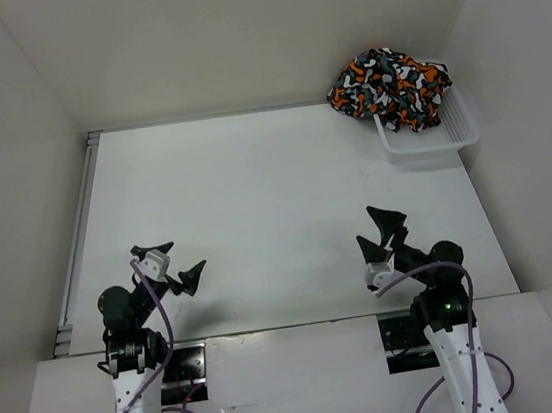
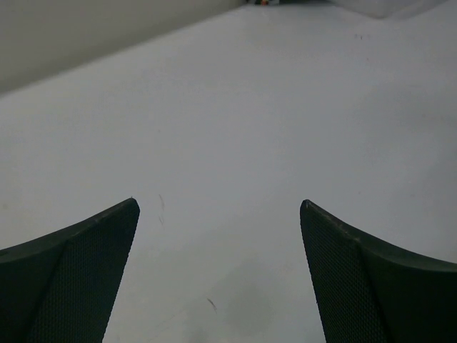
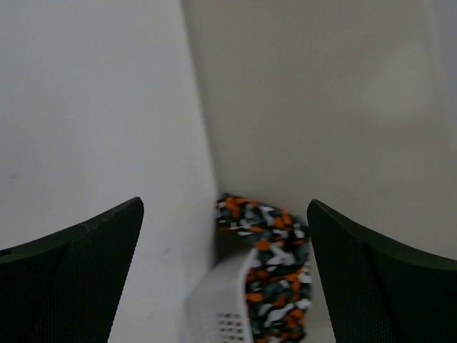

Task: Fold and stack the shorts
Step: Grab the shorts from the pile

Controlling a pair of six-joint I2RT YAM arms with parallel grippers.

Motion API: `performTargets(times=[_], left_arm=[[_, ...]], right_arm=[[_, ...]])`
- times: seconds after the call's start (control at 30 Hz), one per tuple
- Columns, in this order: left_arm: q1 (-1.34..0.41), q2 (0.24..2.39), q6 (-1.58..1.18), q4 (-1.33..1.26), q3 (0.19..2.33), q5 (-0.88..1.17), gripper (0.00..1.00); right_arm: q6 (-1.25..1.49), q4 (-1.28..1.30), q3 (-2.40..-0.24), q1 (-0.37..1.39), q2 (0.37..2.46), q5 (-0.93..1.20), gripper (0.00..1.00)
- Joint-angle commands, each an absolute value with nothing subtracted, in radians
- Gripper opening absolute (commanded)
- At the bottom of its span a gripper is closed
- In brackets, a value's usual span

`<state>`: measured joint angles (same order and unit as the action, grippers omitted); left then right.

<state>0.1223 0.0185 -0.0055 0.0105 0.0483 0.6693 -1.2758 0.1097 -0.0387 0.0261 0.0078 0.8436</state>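
Observation:
The shorts [image 1: 390, 88], a crumpled heap of orange, black, white and grey-teal print, lie piled in a white mesh basket [image 1: 441, 136] at the table's far right corner. They also show far off in the right wrist view [image 3: 270, 264], spilling over the basket's rim [image 3: 227, 300]. My left gripper [image 1: 171, 265] is open and empty above the near left of the table; its view shows only bare tabletop between the fingers [image 2: 78, 271]. My right gripper [image 1: 381, 234] is open and empty at the near right, pointing toward the far left.
White walls enclose the table [image 1: 256, 209] on the left, back and right. A metal rail [image 1: 78, 231] runs along the left edge. The basket sits against the right wall.

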Motion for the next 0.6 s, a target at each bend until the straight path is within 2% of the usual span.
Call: performTargets(times=[0.0, 0.07, 0.1, 0.13, 0.17, 0.2, 0.23, 0.27, 0.3, 0.33, 0.37, 0.4, 0.43, 0.5, 0.57], left_arm=[[0.098, 0.063, 0.000, -0.410, 0.121, 0.674, 1.00], [0.069, 0.225, 0.000, -0.296, 0.269, 0.579, 1.00], [0.069, 0.306, 0.000, -0.275, 0.408, 0.543, 1.00], [0.045, 0.501, 0.000, -0.249, 0.481, 0.479, 1.00], [0.034, 0.609, 0.000, -0.200, 0.564, 0.456, 1.00], [0.022, 0.718, 0.000, -0.073, 0.744, 0.446, 1.00], [-0.003, 0.929, 0.000, 0.002, 0.829, 0.456, 1.00], [-0.017, 1.021, 0.000, 0.077, 0.912, 0.456, 1.00], [-0.032, 1.177, 0.000, 0.171, 0.983, 0.445, 1.00], [-0.043, 1.246, 0.000, 0.217, 1.090, 0.430, 1.00], [-0.058, 1.311, 0.000, 0.262, 1.142, 0.408, 1.00], [-0.058, 1.375, 0.000, 0.335, 1.188, 0.408, 1.00], [-0.072, 1.485, 0.000, 0.365, 1.233, 0.408, 1.00], [-0.084, 1.595, 0.000, 0.399, 1.333, 0.414, 1.00], [-0.110, 1.621, 0.000, 0.385, 1.351, 0.426, 1.00]], right_arm=[[-1.211, -0.414, -0.111, 0.063, 0.021, 0.795, 1.00], [-1.006, -0.352, -0.271, 0.089, 0.121, 0.594, 1.00], [-0.915, -0.260, -0.467, 0.100, 0.305, 0.521, 1.00], [-0.808, -0.215, -0.576, 0.109, 0.418, 0.362, 0.99], [-0.594, -0.172, -0.782, 0.120, 0.539, 0.272, 0.99], [-0.516, -0.110, -0.866, 0.120, 0.771, 0.185, 0.99], [-0.456, -0.109, -0.918, 0.120, 0.861, 0.046, 0.99], [-0.402, -0.094, -1.022, 0.120, 0.949, -0.001, 0.99], [-0.350, 0.016, -1.090, 0.120, 1.139, -0.044, 0.99], [-0.284, 0.111, -1.182, 0.073, 1.248, -0.072, 0.99], [-0.215, 0.212, -1.392, 0.031, 1.361, -0.036, 0.99], [-0.093, 0.374, -1.495, -0.006, 1.575, -0.020, 0.99], [-0.043, 0.423, -1.664, -0.056, 1.663, -0.020, 0.99], [0.067, 0.419, -1.747, -0.093, 1.782, -0.032, 0.91], [0.077, 0.368, -1.831, -0.094, 1.894, -0.113, 0.92]])
